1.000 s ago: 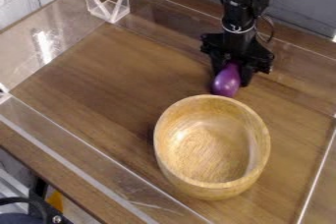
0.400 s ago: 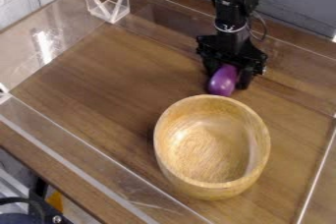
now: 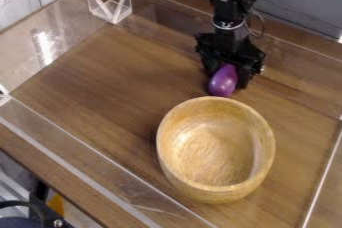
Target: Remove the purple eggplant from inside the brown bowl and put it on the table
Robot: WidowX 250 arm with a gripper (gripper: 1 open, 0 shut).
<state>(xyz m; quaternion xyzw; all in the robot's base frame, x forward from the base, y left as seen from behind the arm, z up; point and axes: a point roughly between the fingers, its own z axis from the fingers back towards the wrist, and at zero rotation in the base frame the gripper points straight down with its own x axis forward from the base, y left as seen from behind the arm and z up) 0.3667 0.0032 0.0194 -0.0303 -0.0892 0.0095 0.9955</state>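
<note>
The purple eggplant (image 3: 223, 80) lies on the table (image 3: 107, 82), just behind the far rim of the brown bowl (image 3: 215, 148). The bowl is a round light wooden one at the front centre, and its inside shows nothing but bare wood. My gripper (image 3: 226, 68) points almost straight down right over the eggplant. Its black fingers (image 3: 205, 59) stand closed on either side of the eggplant's top, pinching it. The arm rises from there toward the back edge.
Low clear acrylic walls (image 3: 67, 137) edge the tabletop on the left and front. A folded clear acrylic piece (image 3: 110, 2) stands at the back left corner. The right wall (image 3: 325, 162) runs close to the bowl.
The jaws are still closed around the eggplant, which moves along with them. Gripper and eggplant have shifted slightly to the left.
</note>
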